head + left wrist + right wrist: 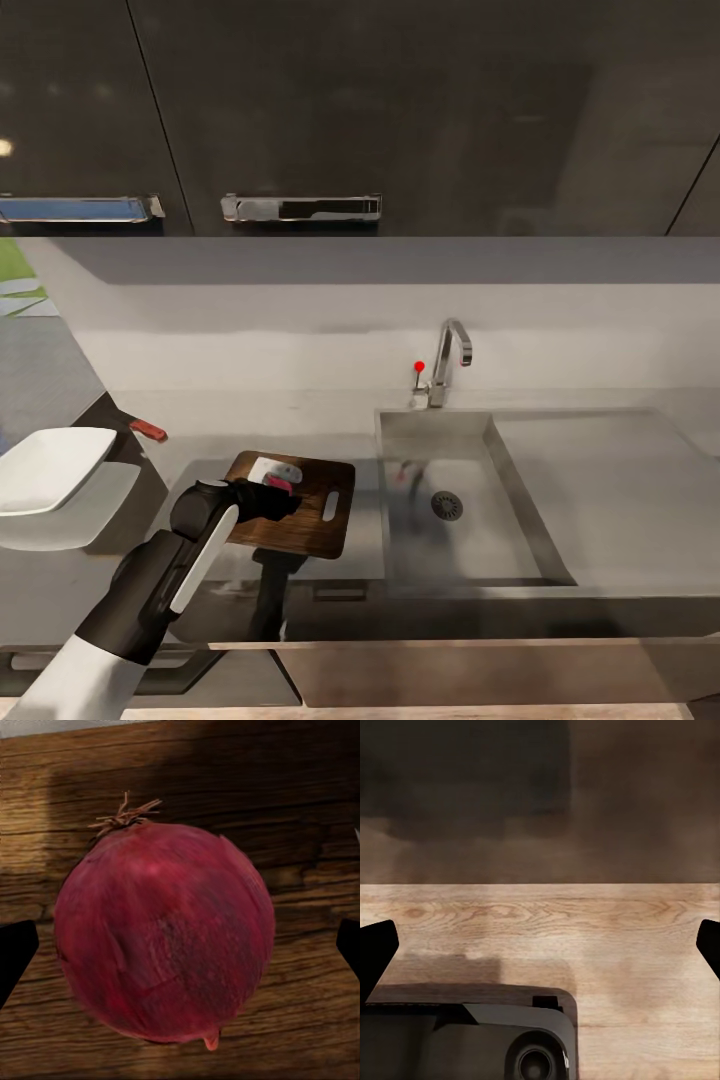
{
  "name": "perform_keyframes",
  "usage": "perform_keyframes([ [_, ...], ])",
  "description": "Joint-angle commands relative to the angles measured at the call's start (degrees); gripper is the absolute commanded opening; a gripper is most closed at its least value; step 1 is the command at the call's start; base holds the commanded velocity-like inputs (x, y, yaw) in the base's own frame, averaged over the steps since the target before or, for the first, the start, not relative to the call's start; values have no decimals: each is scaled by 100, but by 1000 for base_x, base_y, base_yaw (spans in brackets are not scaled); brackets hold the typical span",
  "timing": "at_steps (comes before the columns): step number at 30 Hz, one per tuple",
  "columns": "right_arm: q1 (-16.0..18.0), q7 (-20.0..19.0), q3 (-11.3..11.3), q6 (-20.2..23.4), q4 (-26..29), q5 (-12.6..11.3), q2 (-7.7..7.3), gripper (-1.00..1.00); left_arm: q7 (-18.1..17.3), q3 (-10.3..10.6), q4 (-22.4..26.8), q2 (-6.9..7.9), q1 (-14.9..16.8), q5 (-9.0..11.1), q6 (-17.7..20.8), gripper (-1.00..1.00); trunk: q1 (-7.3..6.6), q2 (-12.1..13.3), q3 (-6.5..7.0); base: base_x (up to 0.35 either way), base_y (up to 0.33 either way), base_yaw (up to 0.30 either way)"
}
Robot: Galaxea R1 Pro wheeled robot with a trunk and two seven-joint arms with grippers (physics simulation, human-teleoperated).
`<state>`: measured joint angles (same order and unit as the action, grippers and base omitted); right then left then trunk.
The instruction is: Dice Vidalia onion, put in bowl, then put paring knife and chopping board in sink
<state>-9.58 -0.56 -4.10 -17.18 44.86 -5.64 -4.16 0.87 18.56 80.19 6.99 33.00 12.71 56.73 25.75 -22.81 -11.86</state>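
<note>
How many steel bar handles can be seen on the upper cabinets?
2. One steel bar handle is on the cabinet door above the chopping board. The other handle is at the left edge, above the bowl. More may lie outside the picture.

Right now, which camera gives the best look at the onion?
The left wrist view: the red-skinned onion sits large on the wooden board between the open fingertips. In the head view the left gripper covers most of it. The right wrist view looks at wooden floor.
</note>
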Motion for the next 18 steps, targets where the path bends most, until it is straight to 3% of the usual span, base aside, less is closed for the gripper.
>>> perform_keyframes([
  [1,0,-6,-21,-13,6,-60,-6,100,9,8,12,4,5,15,22,100,4,-11,-10,0,0,0],
  [6,0,-6,-21,-13,6,-60,-6,100,9,7,22,4,4,13,22,100,4,-11,-10,-80,0,0],
  [18,0,-6,-21,-13,6,-60,-6,100,9,6,40,4,4,12,22,100,4,-11,-10,-313,0,0],
])
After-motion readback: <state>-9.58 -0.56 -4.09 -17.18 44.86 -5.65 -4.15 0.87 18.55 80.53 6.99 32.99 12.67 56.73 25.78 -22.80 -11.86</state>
